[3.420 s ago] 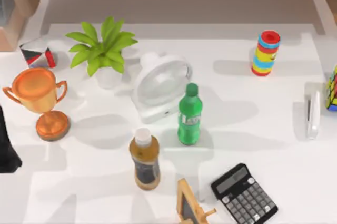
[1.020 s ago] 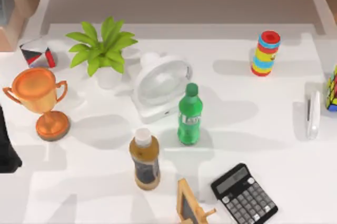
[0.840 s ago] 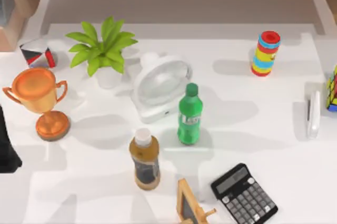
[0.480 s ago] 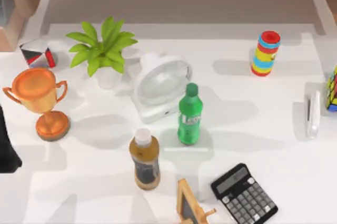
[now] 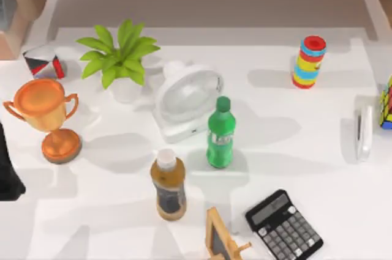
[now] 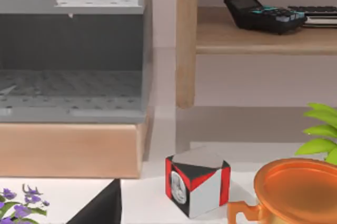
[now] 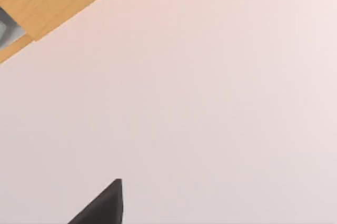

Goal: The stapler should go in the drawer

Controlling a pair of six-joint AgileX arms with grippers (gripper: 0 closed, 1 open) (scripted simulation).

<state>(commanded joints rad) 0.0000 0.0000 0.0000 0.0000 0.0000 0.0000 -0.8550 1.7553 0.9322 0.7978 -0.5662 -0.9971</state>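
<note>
The stapler [image 5: 364,132], a slim white bar with a dark line along it, lies flat near the table's right edge, beside a colourful cube [image 5: 386,103]. The drawer [image 6: 73,87] is a grey perforated box with a wooden front, seen in the left wrist view beyond the table's far left corner. My left arm [image 5: 7,171] is parked at the table's left edge, far from the stapler; a dark part of my left gripper [image 6: 102,208] shows low in its wrist view. A dark part of my right gripper [image 7: 102,205] hangs over a plain pale surface.
On the table stand an orange trophy [image 5: 46,113], a potted plant [image 5: 119,58], a white fan [image 5: 185,101], a green bottle [image 5: 220,133], a brown bottle [image 5: 168,185], a calculator [image 5: 284,225], a small wooden frame [image 5: 219,238] and a striped stack [image 5: 309,62]. A red-black-white cube [image 5: 43,62] sits far left.
</note>
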